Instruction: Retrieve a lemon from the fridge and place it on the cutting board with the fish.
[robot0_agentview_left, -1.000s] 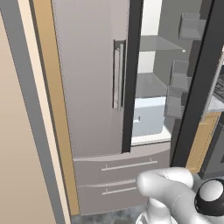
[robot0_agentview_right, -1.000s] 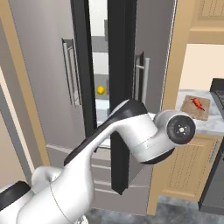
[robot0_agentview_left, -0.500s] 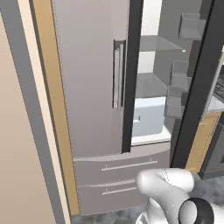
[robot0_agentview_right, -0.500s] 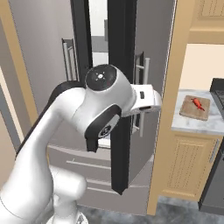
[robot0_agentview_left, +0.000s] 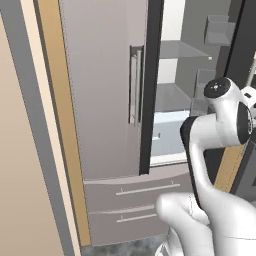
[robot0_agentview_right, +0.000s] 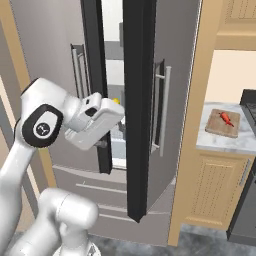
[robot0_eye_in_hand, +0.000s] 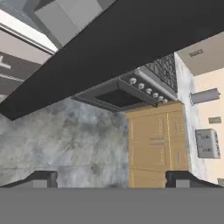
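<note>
From the camera behind the arm's left shoulder, the tall grey steel French-door fridge (robot0_agentview_left: 105, 100) fills most of what I can see. Its left door is shut, with a vertical bar handle on it; a black door edge runs down beside the handle, and past it the lit inside shows glass shelves and a pale drawer. Two lower drawers with thin bar handles sit underneath. The white arm with dark joints (robot0_agentview_left: 220, 125) rises at the lower right and bends up in front of the opening.

From the camera behind the right shoulder, the fridge stands with only its right door open and a narrow lit gap between the doors. The arm reaches across from the left, its white hand held right at that gap, level with the lower shelves; the fingers themselves are hidden from this side. A speck of the small bright yellow lemon (robot0_agentview_right: 116, 100) peeks out just above the hand, inside the fridge. Off to the right, past a tan wooden panel, the small flat brown wooden cutting board (robot0_agentview_right: 223, 123) lies on the grey-white marble bench (robot0_agentview_right: 220, 142), near its back edge, with the small reddish-orange fish (robot0_agentview_right: 227, 118) lying on top of it. A tan wooden cabinet (robot0_agentview_right: 215, 187) sits below the bench.

From the hand's own camera, the gripper (robot0_eye_in_hand: 112, 179) has its two dark tips spread far apart with nothing between them. Ahead is a broad black door edge, mottled grey floor (robot0_eye_in_hand: 61, 140), a dark stove with knobs (robot0_eye_in_hand: 140, 87) and the tan cabinets.
</note>
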